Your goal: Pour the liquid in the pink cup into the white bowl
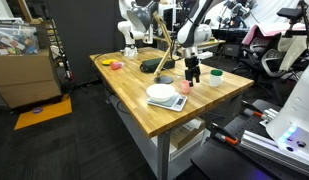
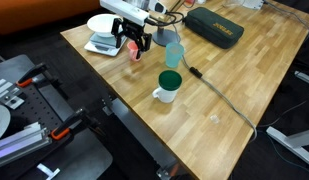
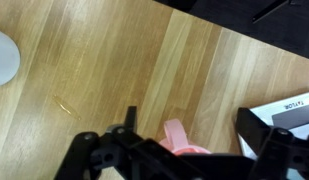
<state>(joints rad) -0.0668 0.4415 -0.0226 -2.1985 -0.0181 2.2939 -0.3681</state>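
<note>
Step in hand: grasp the pink cup (image 3: 179,138). The claw (image 3: 186,118) is spread fully wide and holds nothing. Lower it straight down until the jaws straddle the cup wall, then close gently and squarely so the liquid does not slop. In the wrist view the cup stands on the bench (image 3: 84,60) between the jaws, at 6 o'clock. In an exterior view the cup (image 1: 185,88) sits just beneath the claw at 7 o'clock. The white bowl (image 1: 161,92) lies at 8 o'clock on a scale (image 1: 169,102).

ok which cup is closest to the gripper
The pink cup, right under the open gripper, beside the white bowl. The see-through blue cup and the green cup both stand farther off.
</note>
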